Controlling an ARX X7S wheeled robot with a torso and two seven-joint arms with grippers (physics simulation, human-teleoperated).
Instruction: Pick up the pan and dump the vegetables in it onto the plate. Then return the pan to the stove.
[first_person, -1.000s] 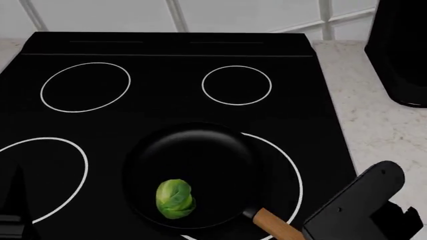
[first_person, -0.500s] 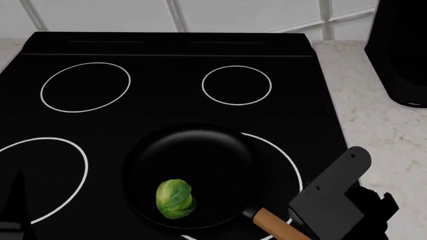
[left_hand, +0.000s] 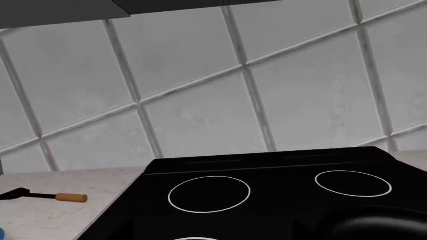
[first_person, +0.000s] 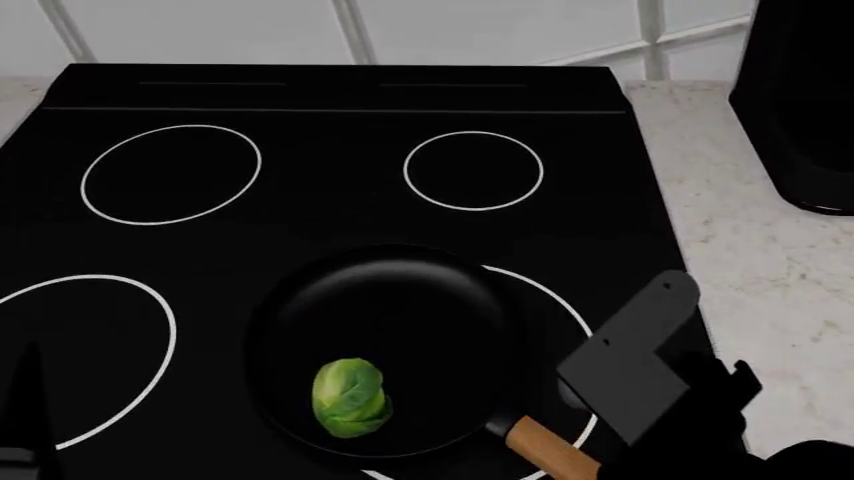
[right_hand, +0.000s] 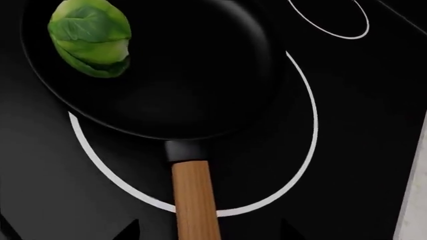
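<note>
The black pan (first_person: 387, 340) sits on the stove's (first_person: 334, 210) near right burner ring. Its wooden handle (first_person: 550, 450) points toward me and to the right. One green Brussels sprout (first_person: 351, 398) lies in the pan's near left part. My right gripper (right_hand: 208, 232) is open, low over the handle (right_hand: 193, 200). A dark fingertip (right_hand: 130, 231) shows on each side of the wood, with a gap between. In the head view the right arm (first_person: 641, 360) looms just right of the handle. My left gripper (left_hand: 213, 236) is barely visible against the black glass, fingers apart and holding nothing. The plate is out of view.
A small black spatula with a wooden handle (left_hand: 50, 196) lies on the pale counter (left_hand: 60, 210) left of the stove. A tall black appliance (first_person: 801, 110) stands at the back right. A tiled wall (left_hand: 213, 100) backs the stove. Speckled counter (first_person: 761, 250) runs along the right.
My right arm has moved left and inward, from beyond the stove's right edge to directly over the pan handle. The pan and the sprout have not moved.
</note>
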